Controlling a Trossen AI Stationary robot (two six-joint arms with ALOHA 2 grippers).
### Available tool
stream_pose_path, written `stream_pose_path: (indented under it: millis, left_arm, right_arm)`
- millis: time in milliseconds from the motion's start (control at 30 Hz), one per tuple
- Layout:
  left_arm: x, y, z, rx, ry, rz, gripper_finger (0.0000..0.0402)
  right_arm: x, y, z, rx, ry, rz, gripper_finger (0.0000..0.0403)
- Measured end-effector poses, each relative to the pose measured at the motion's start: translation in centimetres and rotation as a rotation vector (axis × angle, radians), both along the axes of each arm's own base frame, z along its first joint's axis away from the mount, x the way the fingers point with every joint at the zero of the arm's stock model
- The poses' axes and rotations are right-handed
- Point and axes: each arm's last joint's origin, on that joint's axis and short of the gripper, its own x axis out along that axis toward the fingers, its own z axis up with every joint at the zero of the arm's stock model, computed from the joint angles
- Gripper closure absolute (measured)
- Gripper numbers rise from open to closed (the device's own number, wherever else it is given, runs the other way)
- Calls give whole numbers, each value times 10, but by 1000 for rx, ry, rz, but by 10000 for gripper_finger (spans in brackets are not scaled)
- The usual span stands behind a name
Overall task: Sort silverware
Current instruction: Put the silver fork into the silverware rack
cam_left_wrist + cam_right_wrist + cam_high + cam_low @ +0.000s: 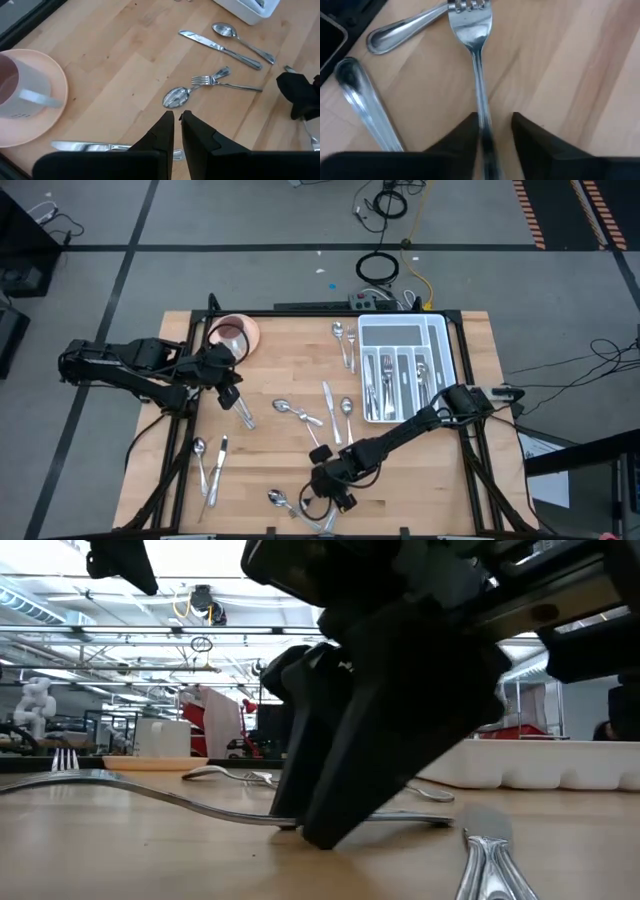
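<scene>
Loose silverware lies scattered on the wooden table (270, 450). Near the front edge my right gripper (322, 490) is down at the tabletop, open, its fingers on either side of a fork's handle (481, 100). The fork (470, 25) lies flat, tines pointing away from the gripper; in the low view its handle (150, 795) runs out from under the fingers. My left gripper (236, 392) hovers above the table's left part, shut and empty (177, 122), over a knife (90, 146) lying flat. My right gripper straddles the fork's handle, which lies against the inner side of one finger (467, 132) with a gap to the other. The fingers slant down from above and lie along the handle. The fork rests flat on the table.
A white tray (440, 345) with sorted pieces stands at the far right. A pink saucer with a cup (235, 335) sits at the far left. Two spoons (362, 105) lie beside the fork. More pieces lie mid-table (328, 405) and at front left (205, 465).
</scene>
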Motion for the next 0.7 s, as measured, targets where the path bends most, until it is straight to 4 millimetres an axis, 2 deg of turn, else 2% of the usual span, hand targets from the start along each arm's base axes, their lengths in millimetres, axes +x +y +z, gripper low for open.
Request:
stream_pose_path:
  millis: [100, 167, 433, 600, 700]
  left_arm:
    - [0, 0, 0, -1, -2, 2, 361]
    - [0, 0, 0, -1, -5, 3, 361]
    - [0, 0, 0, -13, -9, 23, 361]
    - [0, 0, 0, -12, -9, 23, 361]
    - [0, 0, 0, -10, -10, 24, 361]
  right_arm:
    - [-1, -1, -6, -22, 30, -9, 368]
    - [-2, 0, -9, -29, 41, -1, 391]
    - [-4, -1, 2, -6, 32, -40, 400]
    - [-8, -11, 21, -2, 39, -87, 401]
    - [-8, -21, 43, -3, 3, -146, 402]
